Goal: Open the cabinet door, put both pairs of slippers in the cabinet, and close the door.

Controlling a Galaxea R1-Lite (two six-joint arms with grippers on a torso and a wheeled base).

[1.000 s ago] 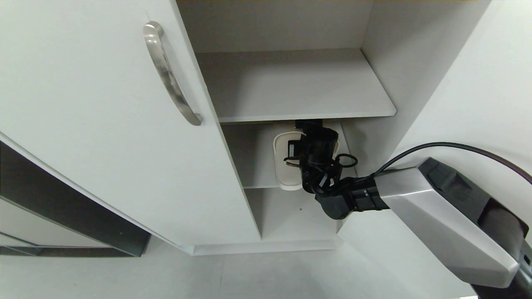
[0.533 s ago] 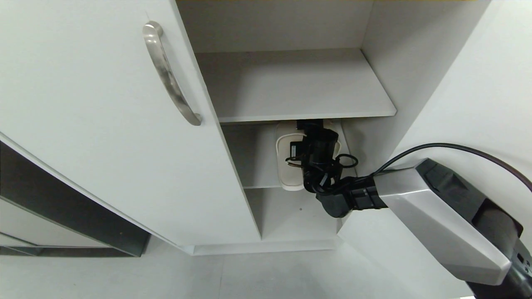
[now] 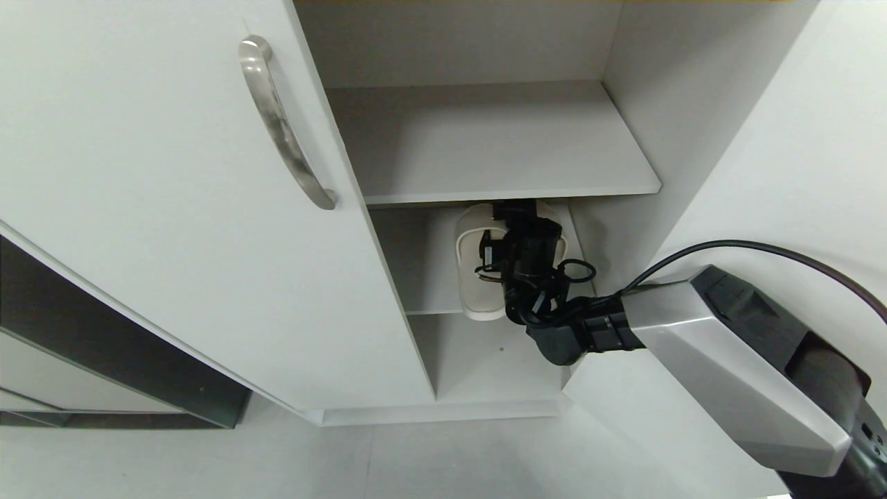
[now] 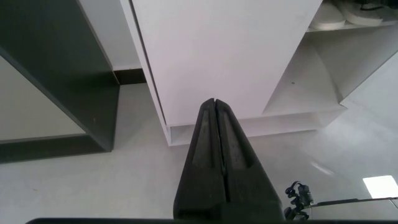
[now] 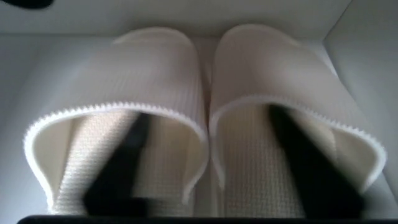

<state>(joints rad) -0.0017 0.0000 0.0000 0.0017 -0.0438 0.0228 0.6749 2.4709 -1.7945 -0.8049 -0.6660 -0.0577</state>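
The left claw point(image 4: 214, 109), fingers pressed together, hangs above the floor point(image 4: 81, 186) beside the smooth white door point(image 3: 173, 208), which stands open with its curved metal handle point(image 3: 284, 132). Deeper in the cabinet point(image 3: 686, 97), the right claw point(image 5: 208, 121) is spread, one dark finger inside each of the cream slippers point(image 5: 155, 68), which lie side by side on the middle shelf point(image 3: 429, 277). Their waffle-weave cloth with scalloped trim looks soft and floppy, so withdrawal should be straight and level, lest a finger snag an upper.

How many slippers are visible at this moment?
2. One slipper and the other slipper lie side by side on the cabinet's middle shelf, a finger of the right gripper inside each. Another pair may be hidden.
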